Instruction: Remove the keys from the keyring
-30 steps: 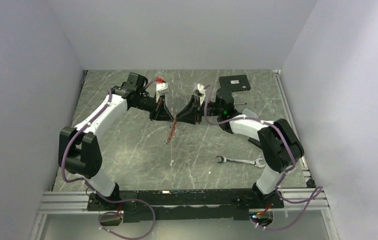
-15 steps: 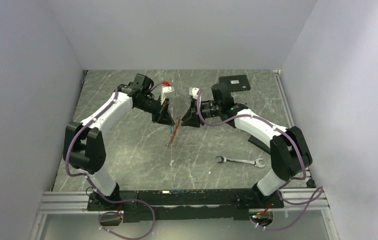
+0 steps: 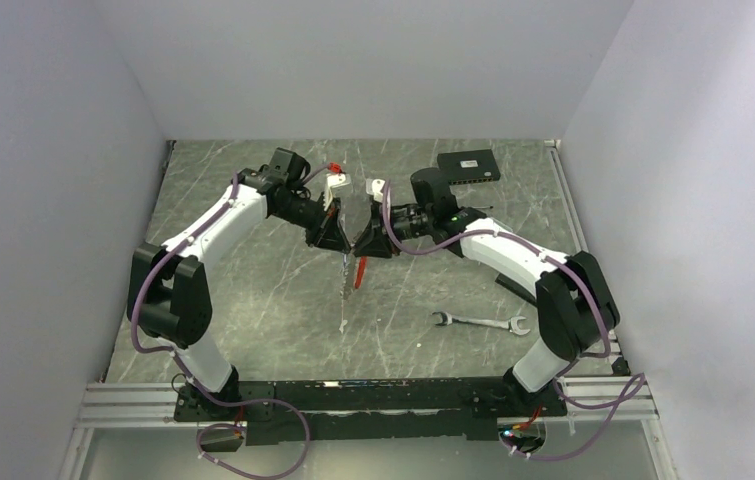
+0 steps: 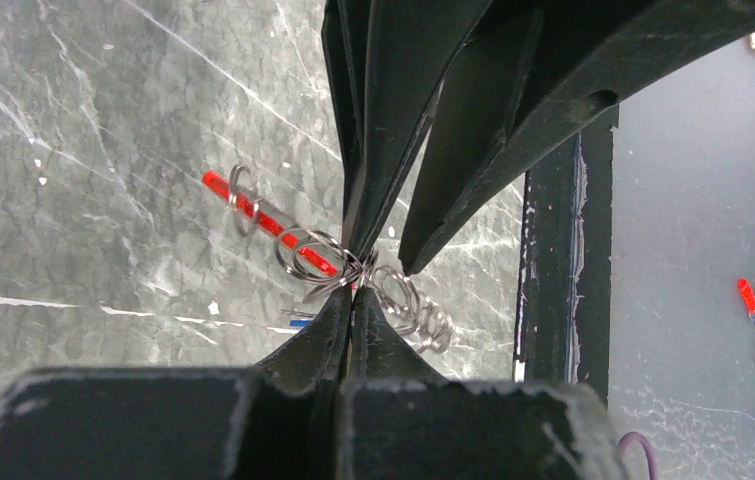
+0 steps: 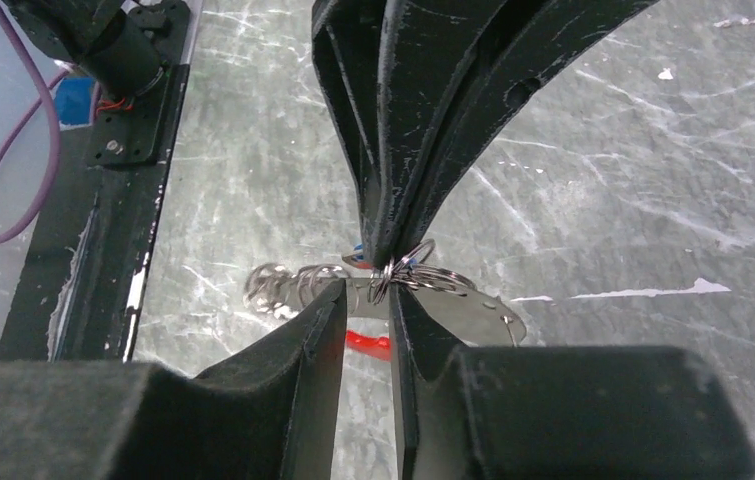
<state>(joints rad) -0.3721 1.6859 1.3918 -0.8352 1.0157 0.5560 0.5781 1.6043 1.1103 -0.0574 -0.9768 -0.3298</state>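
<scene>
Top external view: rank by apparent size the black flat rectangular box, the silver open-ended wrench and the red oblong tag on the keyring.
1. Black flat rectangular box: largest in area.
2. Silver open-ended wrench: longer than the box but far thinner, so the top two depend on the measure.
3. Red oblong tag: clearly smallest.
</scene>
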